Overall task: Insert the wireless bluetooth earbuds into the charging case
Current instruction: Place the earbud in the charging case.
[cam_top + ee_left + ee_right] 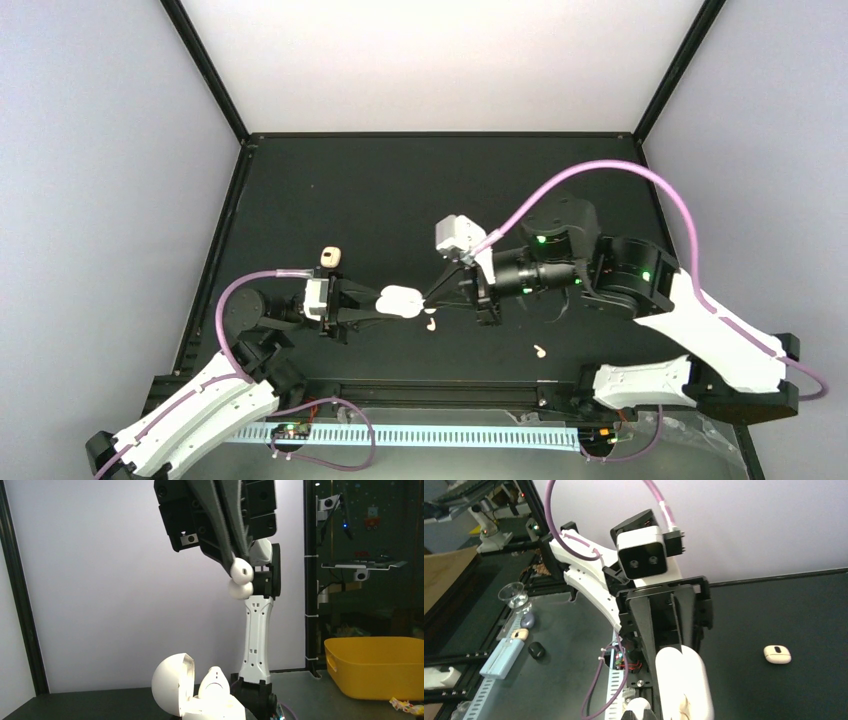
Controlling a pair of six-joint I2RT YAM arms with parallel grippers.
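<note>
My left gripper [388, 302] is shut on the charging case [403, 298] and holds it at mid-table with the lid swung open. In the left wrist view the open lid [172, 685] stands to the left of the base. My right gripper [428, 303] is shut on one earbud [431, 322], pinched at the fingertips just right of the case. From the left wrist view this earbud [241, 571] hangs above the open case, apart from it. In the right wrist view it [638, 706] sits left of the case [684, 677]. The second earbud [540, 351] lies on the mat at front right.
A peach-tan lump with a dark spot [331, 257] lies on the mat behind the left gripper, also in the right wrist view [777, 654]. A slotted rail [420, 436] runs along the near edge. A yellow bin [375, 665] stands off the table.
</note>
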